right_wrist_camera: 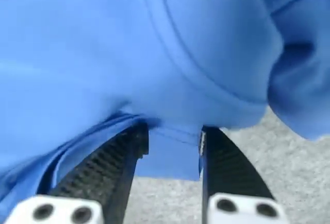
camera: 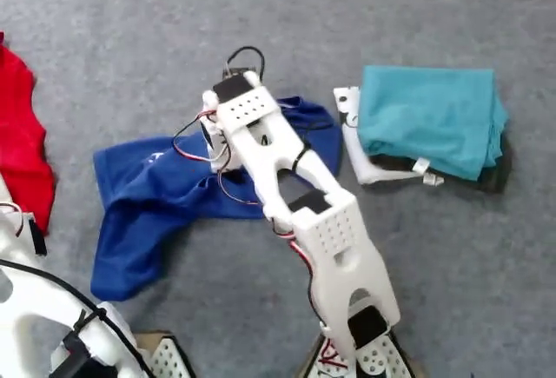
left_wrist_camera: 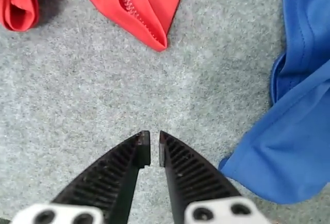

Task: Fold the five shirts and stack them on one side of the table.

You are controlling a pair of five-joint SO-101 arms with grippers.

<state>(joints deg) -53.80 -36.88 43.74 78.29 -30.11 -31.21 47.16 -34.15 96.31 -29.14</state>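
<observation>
A crumpled blue shirt lies spread across the middle of the grey table. The right arm stretches out over it. In its wrist view my right gripper is open, and a folded edge of the blue shirt sits between its two fingers. A red shirt lies unfolded at the table's left edge. My left gripper hangs shut and empty over bare table, with the red shirt beyond it and the blue shirt to one side.
At the right stands a stack of folded shirts: a teal one on top, a white one and a dark one beneath. The left arm sits at the near left corner.
</observation>
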